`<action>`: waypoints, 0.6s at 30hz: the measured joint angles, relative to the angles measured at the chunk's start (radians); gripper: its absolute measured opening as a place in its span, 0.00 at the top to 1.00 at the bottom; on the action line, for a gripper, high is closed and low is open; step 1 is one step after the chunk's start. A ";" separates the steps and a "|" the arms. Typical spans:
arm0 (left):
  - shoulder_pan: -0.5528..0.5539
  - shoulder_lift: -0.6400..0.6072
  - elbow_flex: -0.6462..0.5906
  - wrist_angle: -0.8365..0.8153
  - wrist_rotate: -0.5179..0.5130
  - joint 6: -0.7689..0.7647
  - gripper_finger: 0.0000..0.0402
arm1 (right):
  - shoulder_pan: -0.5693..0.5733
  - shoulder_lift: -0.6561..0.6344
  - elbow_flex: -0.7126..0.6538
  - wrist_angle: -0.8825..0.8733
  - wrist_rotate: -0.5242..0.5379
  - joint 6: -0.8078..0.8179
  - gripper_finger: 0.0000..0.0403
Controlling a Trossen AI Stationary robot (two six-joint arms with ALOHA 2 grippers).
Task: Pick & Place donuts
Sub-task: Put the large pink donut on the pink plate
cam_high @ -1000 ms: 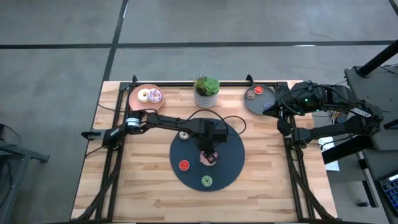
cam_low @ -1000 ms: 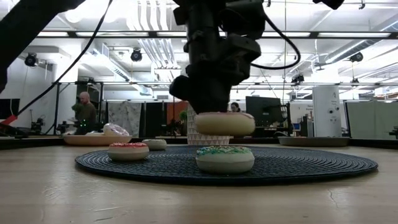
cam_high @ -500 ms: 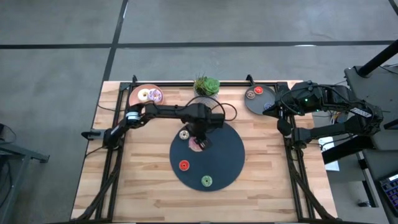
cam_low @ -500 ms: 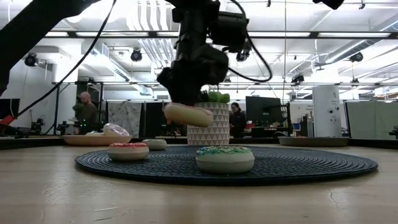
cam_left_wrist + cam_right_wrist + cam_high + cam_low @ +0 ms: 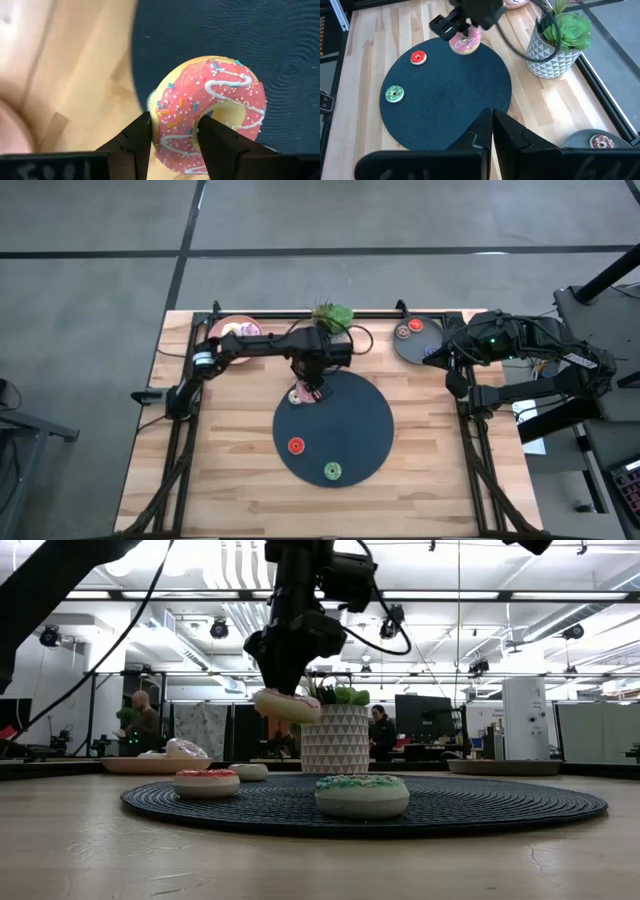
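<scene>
Pink donut (image 5: 210, 107) between left hand (image 5: 172, 132) fingers

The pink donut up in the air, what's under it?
The pink donut, clamped in the left tool, hangs over the dark round mat's edge and the wooden table. Whatever lies directly beneath it is covered.

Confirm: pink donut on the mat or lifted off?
Lifted. The low view shows the pink donut hanging clear above the dark mat, pinched through its rim by the left claw.
</scene>
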 joint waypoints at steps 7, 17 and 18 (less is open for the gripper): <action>0.073 -0.031 -0.001 -0.025 -0.027 0.028 0.68 | 0.000 0.000 0.000 0.000 0.000 0.003 0.98; 0.176 -0.067 -0.019 -0.043 -0.067 0.091 0.68 | 0.000 0.000 0.000 0.004 0.000 0.008 0.98; 0.185 -0.070 -0.023 -0.045 -0.071 0.097 0.68 | 0.000 0.000 0.000 0.004 0.000 0.008 0.98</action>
